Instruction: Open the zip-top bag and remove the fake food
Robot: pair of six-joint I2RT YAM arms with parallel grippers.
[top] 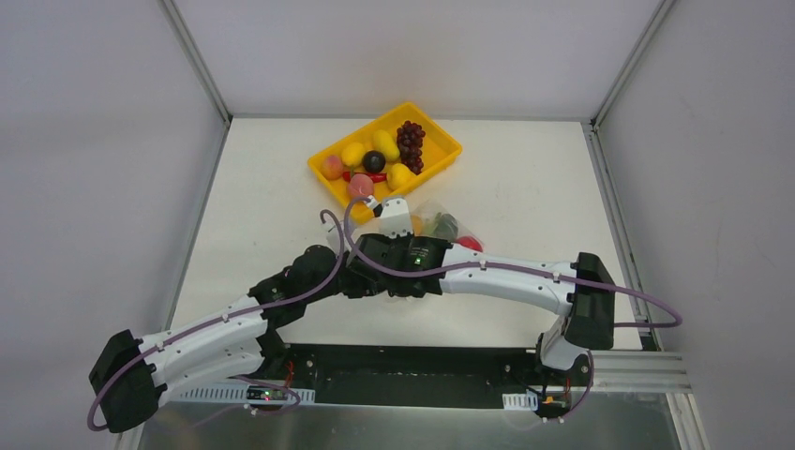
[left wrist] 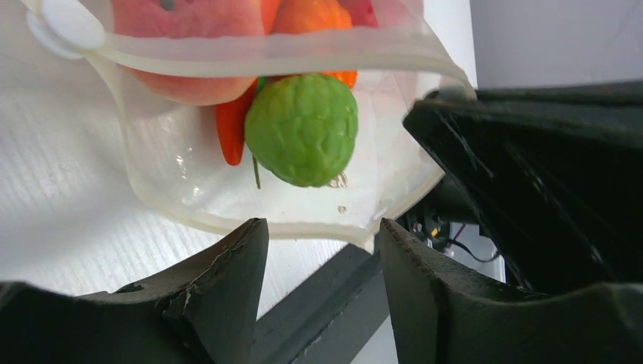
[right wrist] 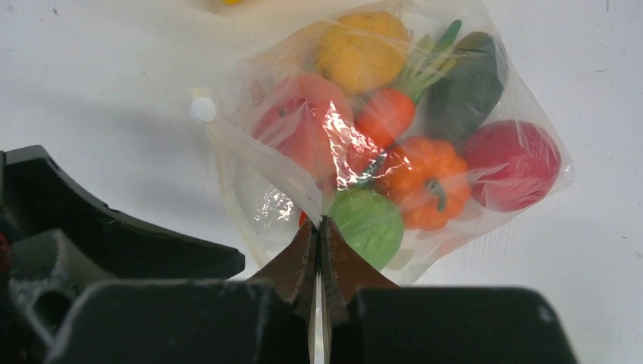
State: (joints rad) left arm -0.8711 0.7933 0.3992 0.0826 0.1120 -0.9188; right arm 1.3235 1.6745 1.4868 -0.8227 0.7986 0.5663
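Note:
The clear zip-top bag (right wrist: 379, 136) is held up over the white table, near the yellow tray (top: 441, 141). It holds the fake food: a green bumpy fruit (right wrist: 371, 224), an orange pumpkin (right wrist: 425, 182), a red ball (right wrist: 512, 163), a dark green piece (right wrist: 466, 87), a yellow-orange fruit (right wrist: 360, 49), a peach (right wrist: 299, 121) and a carrot (right wrist: 387, 114). My right gripper (right wrist: 321, 221) is shut on the bag's upper lip. The bag's mouth gapes in the left wrist view, with the green fruit (left wrist: 303, 129) just inside. My left gripper (left wrist: 322, 231) is open, its fingertips right at the lower lip (left wrist: 288, 226).
The yellow tray holds several loose plastic fruits (top: 361, 155) and a dark purple grape bunch (top: 411, 145). Both arms meet in the middle of the table, the right gripper lying over the left gripper. The table's near edge and a black rail (top: 422, 361) lie close behind.

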